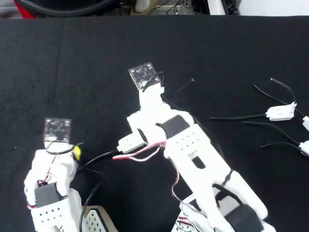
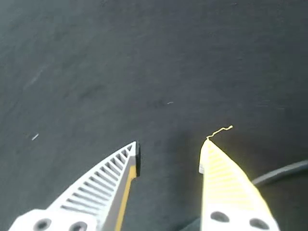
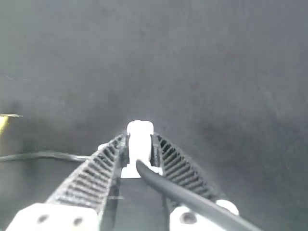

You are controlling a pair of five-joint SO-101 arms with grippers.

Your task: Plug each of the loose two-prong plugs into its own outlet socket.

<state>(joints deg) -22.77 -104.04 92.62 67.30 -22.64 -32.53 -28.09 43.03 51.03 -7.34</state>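
The black table [image 1: 231,48] spans the high view. The right arm [image 1: 193,145] rises from the near right and stretches to the middle of the table. The left arm [image 1: 50,193] sits at the near left corner.

The left gripper [image 2: 168,151] hangs over bare cloth, its white ribbed finger [image 2: 103,180] and yellow finger [image 2: 224,173] spread apart with nothing between them. The right gripper [image 3: 139,139] is clamped on a white plug [image 3: 140,130] at its fingertips, and the plug's black cord [image 3: 192,197] runs back past the fingers.

White cord ends [image 1: 280,112] with thin black leads lie near the right edge at mid depth; whether they are plugs or sockets cannot be told. A black lead [image 1: 99,158] crosses the cloth between the 2 arms.
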